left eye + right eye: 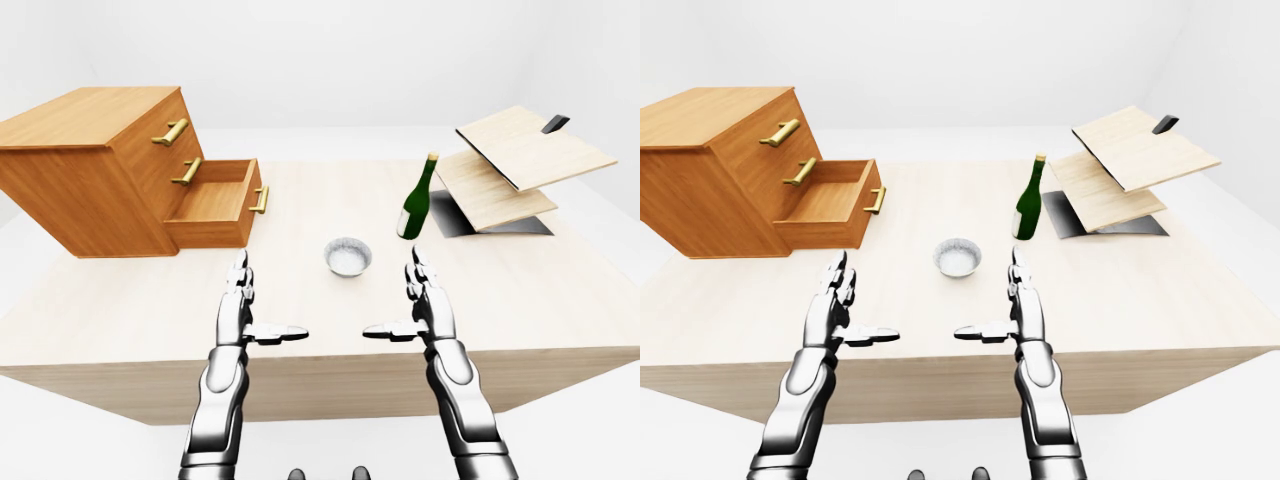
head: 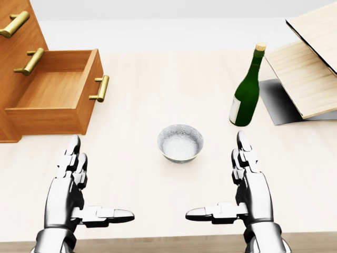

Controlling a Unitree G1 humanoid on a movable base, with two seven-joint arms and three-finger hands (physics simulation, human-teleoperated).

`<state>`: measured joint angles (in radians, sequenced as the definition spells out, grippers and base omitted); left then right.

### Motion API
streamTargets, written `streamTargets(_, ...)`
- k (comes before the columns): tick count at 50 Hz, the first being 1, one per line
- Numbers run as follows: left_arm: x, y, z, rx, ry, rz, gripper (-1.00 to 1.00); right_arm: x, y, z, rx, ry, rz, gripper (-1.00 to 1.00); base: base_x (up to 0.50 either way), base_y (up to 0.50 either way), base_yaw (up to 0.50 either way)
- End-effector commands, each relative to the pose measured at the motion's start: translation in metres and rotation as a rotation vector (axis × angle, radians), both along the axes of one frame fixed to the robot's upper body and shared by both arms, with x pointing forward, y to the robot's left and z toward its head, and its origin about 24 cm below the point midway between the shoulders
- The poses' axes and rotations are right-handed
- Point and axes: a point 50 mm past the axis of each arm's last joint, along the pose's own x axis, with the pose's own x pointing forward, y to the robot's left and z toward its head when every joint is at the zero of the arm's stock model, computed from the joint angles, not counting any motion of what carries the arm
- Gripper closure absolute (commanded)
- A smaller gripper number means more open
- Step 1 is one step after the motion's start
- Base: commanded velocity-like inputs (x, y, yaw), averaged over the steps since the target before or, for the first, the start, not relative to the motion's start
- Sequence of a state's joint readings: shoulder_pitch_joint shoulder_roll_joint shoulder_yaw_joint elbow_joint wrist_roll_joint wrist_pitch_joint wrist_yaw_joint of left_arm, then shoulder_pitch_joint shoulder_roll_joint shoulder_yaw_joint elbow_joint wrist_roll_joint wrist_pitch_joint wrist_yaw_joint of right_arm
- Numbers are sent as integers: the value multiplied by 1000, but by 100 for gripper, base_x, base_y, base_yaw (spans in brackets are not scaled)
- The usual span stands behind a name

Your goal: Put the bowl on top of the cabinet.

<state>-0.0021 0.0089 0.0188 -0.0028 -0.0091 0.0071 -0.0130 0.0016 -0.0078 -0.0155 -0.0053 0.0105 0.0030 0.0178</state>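
A small grey bowl (image 2: 180, 143) sits upright on the pale wooden table (image 2: 158, 79), in the middle of the head view. The wooden cabinet (image 1: 95, 165) stands at the left, its flat top bare and its bottom drawer (image 2: 55, 100) pulled out. My left hand (image 2: 92, 187) hovers below and left of the bowl, fingers straight and thumb pointing inward. My right hand (image 2: 224, 184) mirrors it below and right of the bowl. Both hands are open and touch nothing.
A green wine bottle (image 2: 247, 89) stands upright right of the bowl. Tilted wooden boards on a dark stand (image 1: 510, 165) fill the table's right side. The table's near edge (image 1: 320, 365) runs under my wrists.
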Motion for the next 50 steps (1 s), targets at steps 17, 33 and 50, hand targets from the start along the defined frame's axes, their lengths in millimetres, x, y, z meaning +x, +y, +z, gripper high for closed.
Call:
streamTargets(17,-9,11,34,-2,-98,4,-100,0,-10,2,3,0,6,-100,0,0,0)
streamTargets(33,-49,35,142,47,-590,58,-100,0,-9,3,2,-1,8,-100,0,0,0)
streamTargets(50,-94,55,204,110,-939,137,-100,-1,-8,2,3,-1,12,-100,0,0,0)
